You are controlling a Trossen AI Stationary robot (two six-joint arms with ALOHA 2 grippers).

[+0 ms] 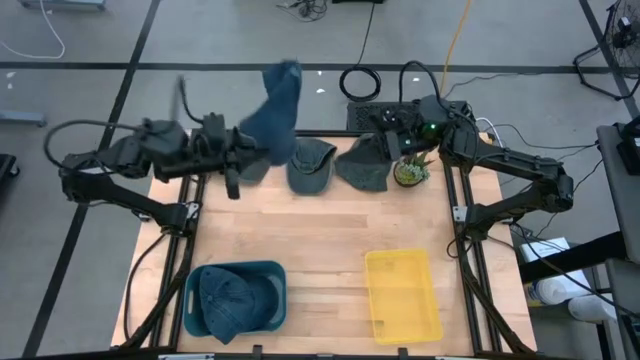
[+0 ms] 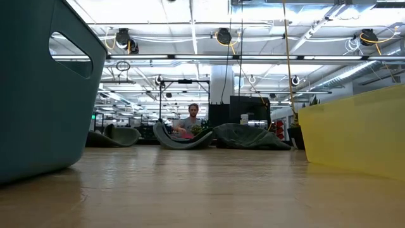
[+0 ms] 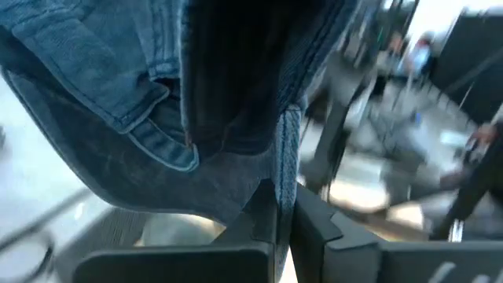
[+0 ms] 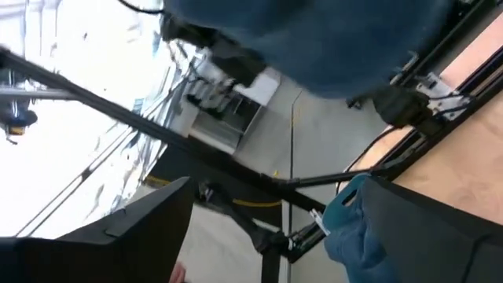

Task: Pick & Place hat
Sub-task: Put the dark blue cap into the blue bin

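Note:
My left gripper (image 1: 243, 160) is over the table's far left part and is shut on a blue denim hat (image 1: 275, 105), which fills the left wrist view as denim folds (image 3: 157, 102). A dark teal hat (image 1: 312, 165) and a grey-green hat (image 1: 365, 165) lie on the table by the far edge; in the low view they are the curved teal hat (image 2: 183, 139) and the flat grey-green hat (image 2: 250, 137). My right gripper (image 1: 392, 138) is open above the grey-green hat's far side. It does not touch it. My left gripper pinches a fold of the denim hat's cloth (image 3: 284, 177) between its two shut fingers (image 3: 263, 216). The arm reaches in level from the table's left. The rest of the hat stands out beyond the fingers, and the high view shows it raised over the far edge.
A blue bin (image 1: 268, 270) at the near left holds another denim hat (image 1: 228, 300). A yellow bin (image 1: 402, 295) sits at the near right. A small potted plant (image 1: 410, 172) stands by the far right corner. Bare wood lies across the table's middle. A person sits in the room beyond (image 2: 192, 123).

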